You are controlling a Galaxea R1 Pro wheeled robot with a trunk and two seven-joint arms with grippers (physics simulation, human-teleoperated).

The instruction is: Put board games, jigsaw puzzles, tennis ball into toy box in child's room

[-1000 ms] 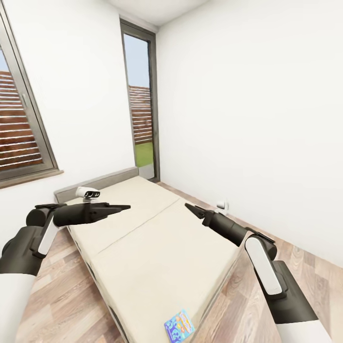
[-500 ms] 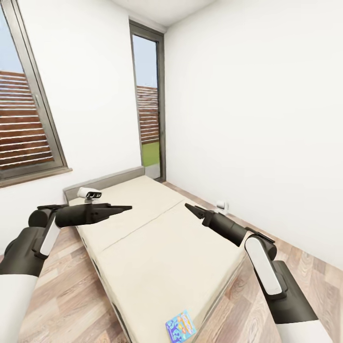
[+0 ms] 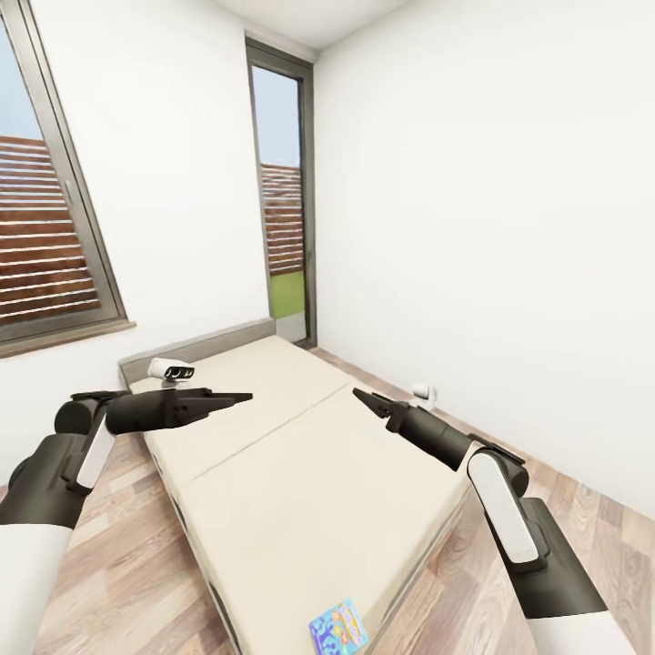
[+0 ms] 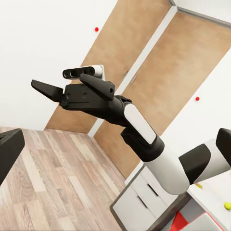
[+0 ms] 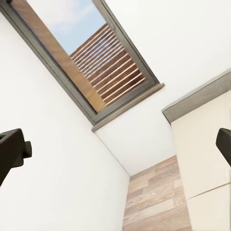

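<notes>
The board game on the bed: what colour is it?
Mostly blue board game, clearest in the head view.

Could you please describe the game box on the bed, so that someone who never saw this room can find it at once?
Start at the bed, the wide beige mattress on the wood floor. Follow it to its near end, away from the grey headboard. There lies the board game, a small flat blue box with colourful print.

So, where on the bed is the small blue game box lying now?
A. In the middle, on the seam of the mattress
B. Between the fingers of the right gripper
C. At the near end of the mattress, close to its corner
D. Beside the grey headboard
C: the head view shows the blue game box flat on the bed at the near end, with both grippers held well above it.
</notes>
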